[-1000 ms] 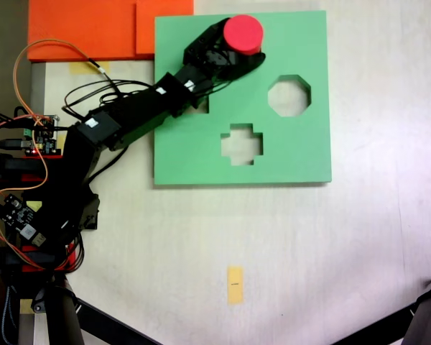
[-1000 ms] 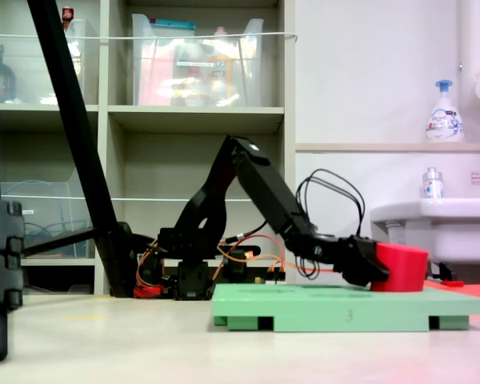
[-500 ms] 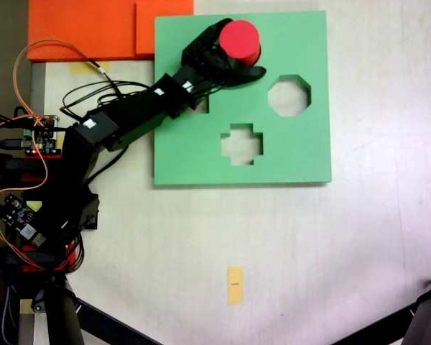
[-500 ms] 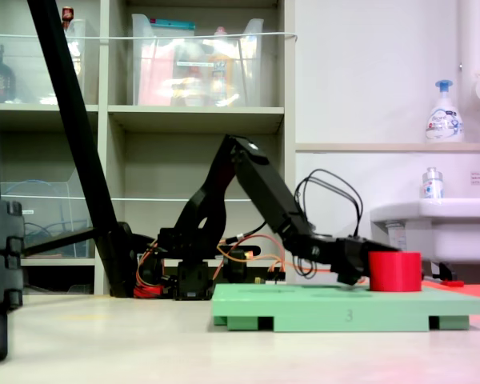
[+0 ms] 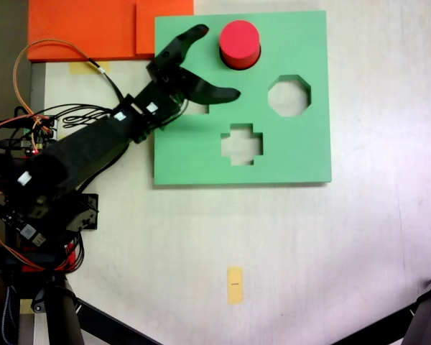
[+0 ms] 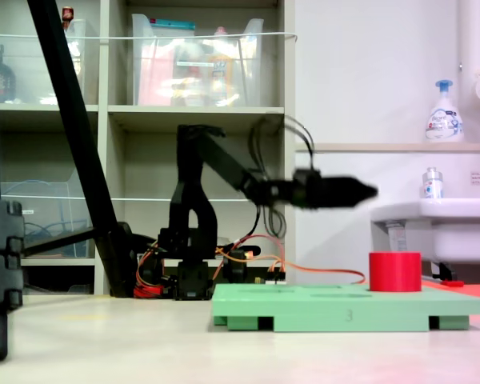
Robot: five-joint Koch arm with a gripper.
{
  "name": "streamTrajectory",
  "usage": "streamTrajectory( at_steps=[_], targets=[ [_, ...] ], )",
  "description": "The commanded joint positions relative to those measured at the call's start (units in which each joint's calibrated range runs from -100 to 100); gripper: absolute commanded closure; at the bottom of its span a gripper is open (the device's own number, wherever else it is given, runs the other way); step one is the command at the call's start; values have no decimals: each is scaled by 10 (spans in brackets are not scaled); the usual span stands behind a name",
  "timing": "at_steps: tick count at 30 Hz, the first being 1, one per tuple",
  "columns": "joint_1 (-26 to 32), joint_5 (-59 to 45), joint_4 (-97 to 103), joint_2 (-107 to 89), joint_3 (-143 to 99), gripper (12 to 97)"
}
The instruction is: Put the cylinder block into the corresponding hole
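Note:
The red cylinder block stands upright near the far edge of the green foam board, free of any grip. It covers the circular cutout, so I cannot see how deep it sits. From the side, the cylinder block rises well above the green board. My gripper is open, its two black fingers spread wide just left of the cylinder, not touching it. In a fixed view the gripper hangs blurred, high above the board.
The board also has an octagonal cutout, a cross-shaped cutout and a square cutout partly under my gripper. Orange foam sheets lie at the top left. Circuit boards and wires sit by the arm's base. A yellow tag lies on the table.
The gripper opened and let go of the cylinder block, then pulled back to the left and rose well above the board. The cylinder stays upright where it was set.

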Motion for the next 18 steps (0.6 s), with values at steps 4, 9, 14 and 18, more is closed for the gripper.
streamTrajectory(
  at_steps=[4,9,14,18],
  targets=[
    [-51,-118,-197,-339,-3,604],
    [-112,-325,-344,-497,-11,657],
    [-200,-450,-502,-497,-26,653],
    [-253,-463,-496,-497,-153,628]
  ],
)
